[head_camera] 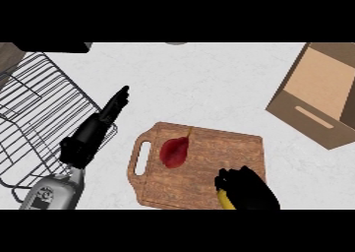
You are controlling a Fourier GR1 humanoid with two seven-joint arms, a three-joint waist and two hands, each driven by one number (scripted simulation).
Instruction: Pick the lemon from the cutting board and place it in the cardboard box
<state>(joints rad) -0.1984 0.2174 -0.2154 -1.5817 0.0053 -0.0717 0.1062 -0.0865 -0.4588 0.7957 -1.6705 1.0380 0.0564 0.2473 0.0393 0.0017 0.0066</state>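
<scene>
While the right hand point(247, 189) sits low over the near right corner of the board point(209, 147), its black fingers curl around a yellow object, the lemon point(223, 199), of which only a narrow strip shows at the hand's near left edge. Lemon and hand both lie over the board's near right part, well apart from the box point(318, 106). A dark red, leaf-shaped item point(174, 150) with a thin stem lies on the board left of centre, just beside the handle slot. The box stands at the far right of the white counter point(201, 78), open side up, with a slot in its near wall. The left hand point(93, 130) shows at the left, fingers straight and pointing far, holding nothing, over the edge of a wire rack point(35, 108). The rack occupies the left side of the counter.
</scene>
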